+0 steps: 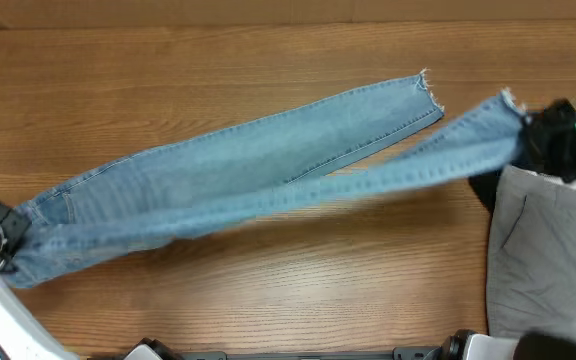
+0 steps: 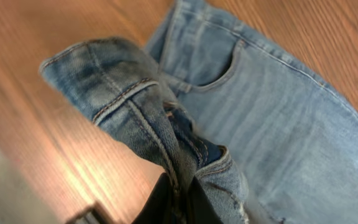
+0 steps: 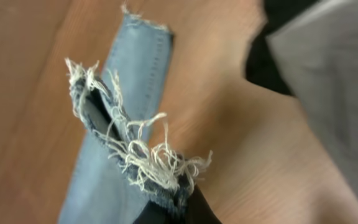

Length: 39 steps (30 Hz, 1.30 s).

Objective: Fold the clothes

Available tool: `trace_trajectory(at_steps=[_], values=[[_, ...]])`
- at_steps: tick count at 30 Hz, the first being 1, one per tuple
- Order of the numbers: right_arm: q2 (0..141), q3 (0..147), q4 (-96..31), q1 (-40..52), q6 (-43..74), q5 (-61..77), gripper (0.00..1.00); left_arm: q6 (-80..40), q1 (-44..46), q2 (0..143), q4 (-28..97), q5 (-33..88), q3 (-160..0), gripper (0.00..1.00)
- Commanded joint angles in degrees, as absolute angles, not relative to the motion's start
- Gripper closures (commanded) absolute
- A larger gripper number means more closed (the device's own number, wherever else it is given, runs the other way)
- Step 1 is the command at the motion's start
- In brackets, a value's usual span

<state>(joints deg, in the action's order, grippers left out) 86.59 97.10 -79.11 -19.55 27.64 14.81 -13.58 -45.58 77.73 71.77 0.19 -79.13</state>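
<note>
Two ends of jeans [image 1: 248, 170] held, cloth stretched between grippers well above table [image 1: 268, 290]. Left gripper [image 2: 178, 202] pinches waistband. Right gripper [image 3: 176, 210] pinches frayed hem. Denim likely soft, floppy, bit heavy, sags midway. Thick seams best to grab.

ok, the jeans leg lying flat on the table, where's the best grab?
Probably the frayed hem, approached from its open right end, in line with the leg: it lies flat and exposed there, apart from the grey trousers.
</note>
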Motion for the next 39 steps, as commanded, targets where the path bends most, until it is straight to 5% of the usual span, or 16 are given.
trace_trajectory(at_steps=[1, 16, 39], values=[[92.75, 98.70, -73.60, -20.18, 28.77, 17.10, 0.96, -14.33, -42.92, 83.02, 67.24, -6.17, -80.77, 0.96], [113.84, 98.70, -54.83, -12.25, 36.53, 20.93, 0.96, -14.39, -29.43, 100.07, 51.70, -12.10, -80.77, 0.95], [116.99, 98.70, -51.37, -11.20, 48.16, 13.52, 0.96, -18.83, -29.32, 100.38, 45.47, -8.67, -80.79, 0.95]])
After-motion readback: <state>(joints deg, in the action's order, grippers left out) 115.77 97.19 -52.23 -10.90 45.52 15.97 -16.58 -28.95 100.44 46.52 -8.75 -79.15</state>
